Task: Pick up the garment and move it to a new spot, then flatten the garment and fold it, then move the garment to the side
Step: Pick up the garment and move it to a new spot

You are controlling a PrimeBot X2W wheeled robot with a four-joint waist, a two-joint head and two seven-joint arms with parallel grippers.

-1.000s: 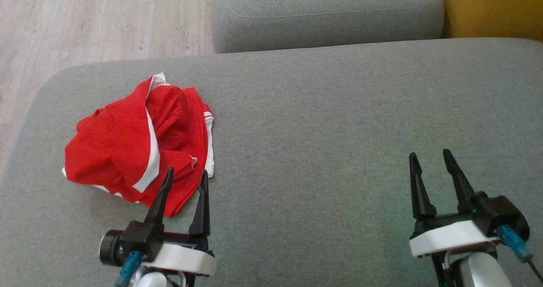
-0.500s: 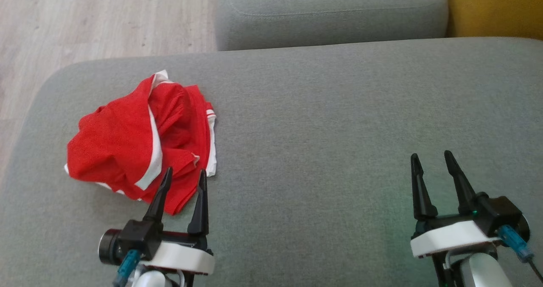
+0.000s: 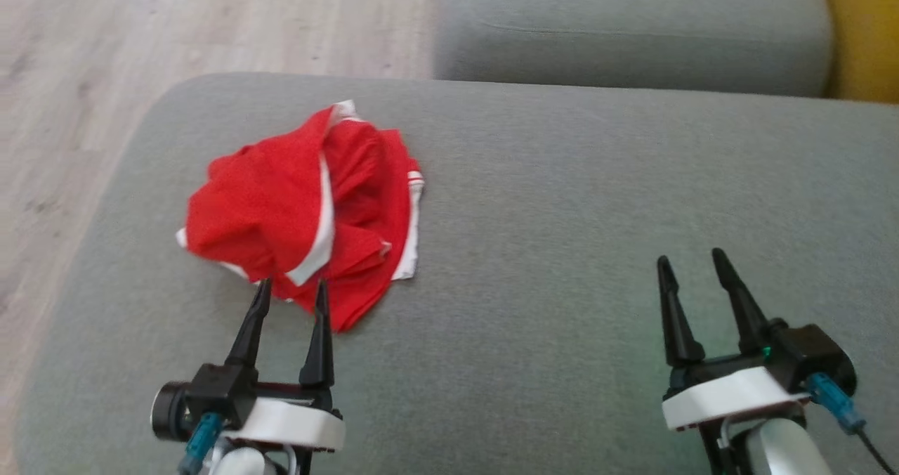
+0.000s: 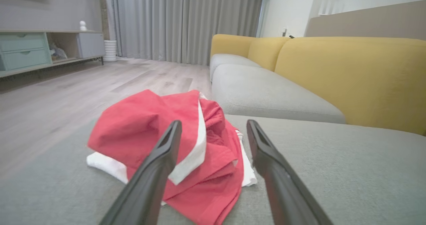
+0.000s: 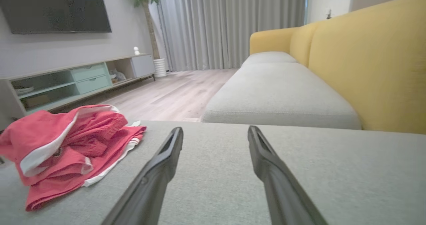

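The garment (image 3: pixel 309 208) is red with white trim and lies crumpled in a heap on the left part of the grey cushion (image 3: pixel 562 201). My left gripper (image 3: pixel 292 290) stands open just in front of the heap, fingertips over its near edge, nothing between them. In the left wrist view the garment (image 4: pixel 159 131) lies right ahead of the open gripper (image 4: pixel 213 125). My right gripper (image 3: pixel 690 261) is open over bare cushion far to the right. The right wrist view has the garment (image 5: pixel 66 145) off to the left of the open gripper (image 5: pixel 215 131).
A second grey seat cushion (image 3: pixel 632 32) lies beyond this one, with a yellow backrest (image 3: pixel 867 32) at the right. Wooden floor (image 3: pixel 105 74) drops off past the cushion's left and far edges. A low TV cabinet (image 5: pixel 76 82) stands across the room.
The whole head picture has shifted right, so the camera turned left. The left gripper's tips still reach over the garment's near edge. Both grippers stay open.
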